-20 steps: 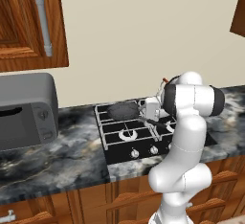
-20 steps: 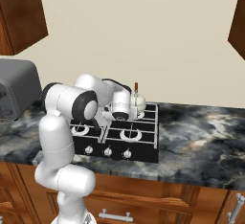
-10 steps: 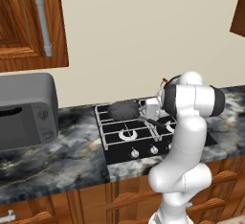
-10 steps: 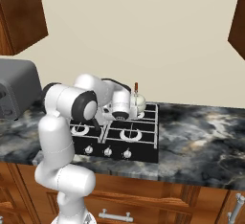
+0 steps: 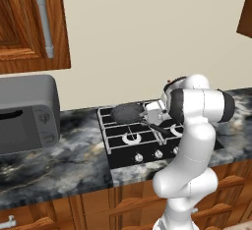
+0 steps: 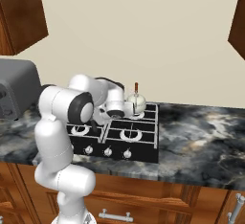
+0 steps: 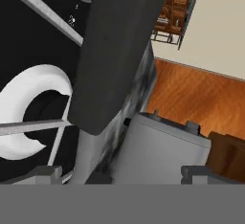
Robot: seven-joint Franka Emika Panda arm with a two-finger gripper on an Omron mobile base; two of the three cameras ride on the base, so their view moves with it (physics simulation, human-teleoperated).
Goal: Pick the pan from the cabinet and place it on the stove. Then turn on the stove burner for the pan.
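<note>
The gripper (image 7: 117, 173) hung low over the stove (image 5: 123, 148), its fingers spread wide apart with nothing between them, and the pan's handle (image 7: 117, 50) ran as a broad dark bar just ahead of the fingertips (image 7: 45, 173), not clamped. The pan (image 5: 127, 112) sat on the stove's back left burner, its thin handle angling out toward the arm. In the right base view the hand sat above the middle of the cooktop, with a small white kettle (image 6: 136, 103) at the stove's back right corner just beside it. Silver knobs (image 6: 108, 151) lined the stove's front edge. A grey microwave (image 5: 27, 113) stood at the left end of the worktop, well apart from the stove, and the wooden cabinet (image 5: 29, 25) hung above it, door closed.
</note>
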